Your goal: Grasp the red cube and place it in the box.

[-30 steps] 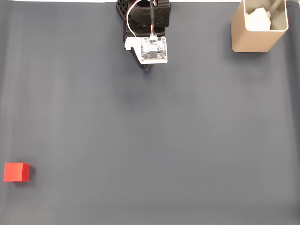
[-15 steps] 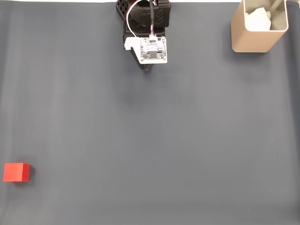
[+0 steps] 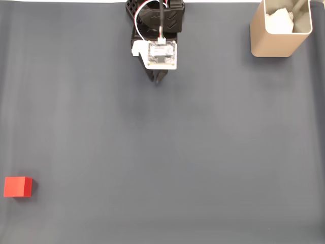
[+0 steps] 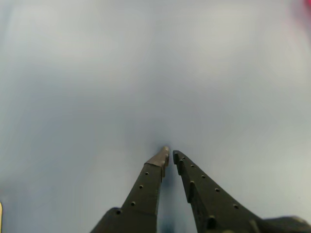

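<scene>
Cube position: the small matte red cube (image 3: 18,186) rests on the dark grey mat (image 3: 167,152), well apart from the tall tan box (image 3: 281,31), diagonally opposite. The black two-finger gripper (image 4: 169,154) is nearly closed, empty. Cube appears light, rigid; grip two opposite flat faces.

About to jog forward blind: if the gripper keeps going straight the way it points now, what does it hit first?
Probably just the mat. In the wrist view the gripper is nearly shut and aims at bare grey surface. A red blur at the top right corner, likely the cube, sits off that line. Depth is unclear.
</scene>
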{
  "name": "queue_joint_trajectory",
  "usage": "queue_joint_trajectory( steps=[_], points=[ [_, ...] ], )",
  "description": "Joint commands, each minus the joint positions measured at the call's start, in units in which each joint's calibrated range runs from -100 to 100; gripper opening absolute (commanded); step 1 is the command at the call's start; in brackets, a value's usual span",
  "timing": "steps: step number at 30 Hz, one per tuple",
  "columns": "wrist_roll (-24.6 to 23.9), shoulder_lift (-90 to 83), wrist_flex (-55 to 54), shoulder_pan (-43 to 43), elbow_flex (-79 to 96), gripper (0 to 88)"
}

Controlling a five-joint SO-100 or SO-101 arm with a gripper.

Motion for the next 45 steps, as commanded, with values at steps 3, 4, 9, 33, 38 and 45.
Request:
queue_joint_trajectory(
  steps=[3,4,9,33,38,45],
  points=[
    [-0.54,-0.09,-15.03,-0.11,-1.38,0.3],
    [-0.54,0.09,-16.83,-0.25,-1.74,0.3],
    [-0.73,2.08,-21.58,-1.11,-5.39,0.3],
    [-0.93,31.63,-20.27,-0.96,-46.63,0.3],
    [-0.05,38.99,-14.78,1.1,-56.76,0.3],
    [1.17,51.3,-7.32,6.64,-70.99,0.7]
  ],
)
